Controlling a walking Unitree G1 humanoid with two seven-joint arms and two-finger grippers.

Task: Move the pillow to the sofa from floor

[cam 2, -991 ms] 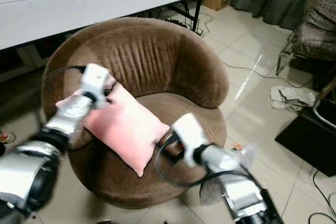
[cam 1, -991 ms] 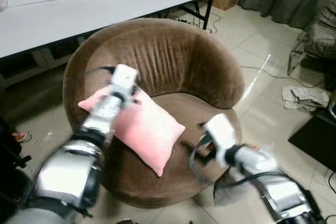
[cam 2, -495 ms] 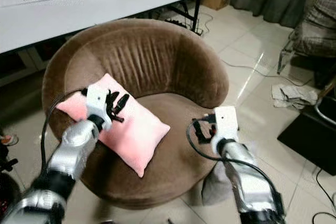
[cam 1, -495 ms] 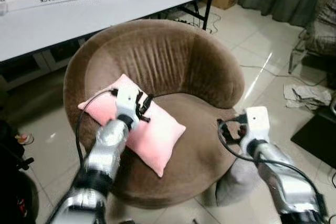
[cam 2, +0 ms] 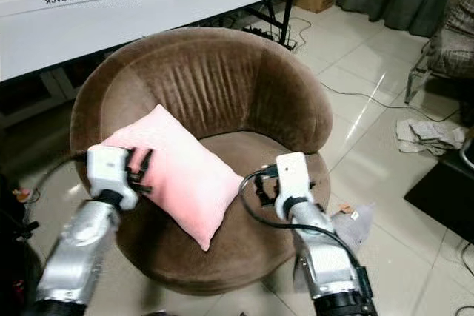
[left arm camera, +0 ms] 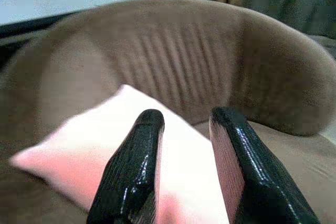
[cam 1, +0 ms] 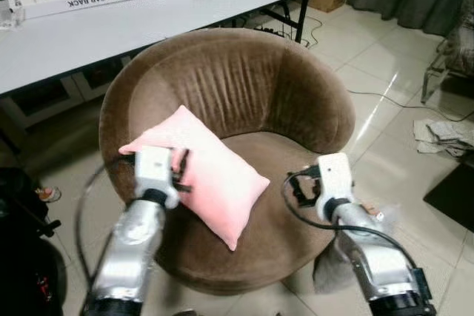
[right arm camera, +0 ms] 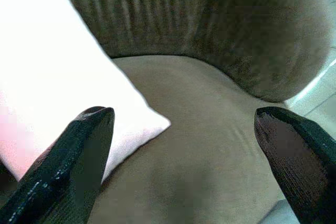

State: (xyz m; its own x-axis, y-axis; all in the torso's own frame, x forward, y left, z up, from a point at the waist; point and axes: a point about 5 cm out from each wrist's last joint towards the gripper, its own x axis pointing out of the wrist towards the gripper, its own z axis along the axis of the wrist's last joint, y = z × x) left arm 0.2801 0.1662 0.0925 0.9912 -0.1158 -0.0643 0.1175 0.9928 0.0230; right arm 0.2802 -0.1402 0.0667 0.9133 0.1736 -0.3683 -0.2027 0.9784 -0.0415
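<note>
1. Left tool (cam 1: pixel 180 174) has slid back off the pink pillow (cam 1: pixel 207 175), fingers a little apart, gripping nothing.
2. Pillow sits on the brown sofa (cam 1: pixel 244 79) seat, leaning against its left side: looks delivered.
3. Right tool (cam 1: pixel 300 186) moves back in over the seat, spread wide, empty.

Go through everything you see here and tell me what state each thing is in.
Pink square pillow: lying tilted on the seat, leaning against the backrest.
Round brown velvet sofa chair: upright, holding the pillow.
Left gripper: fingers slightly apart, hovering at the pillow.
Right gripper: wide open, holding nothing, above the seat.
</note>
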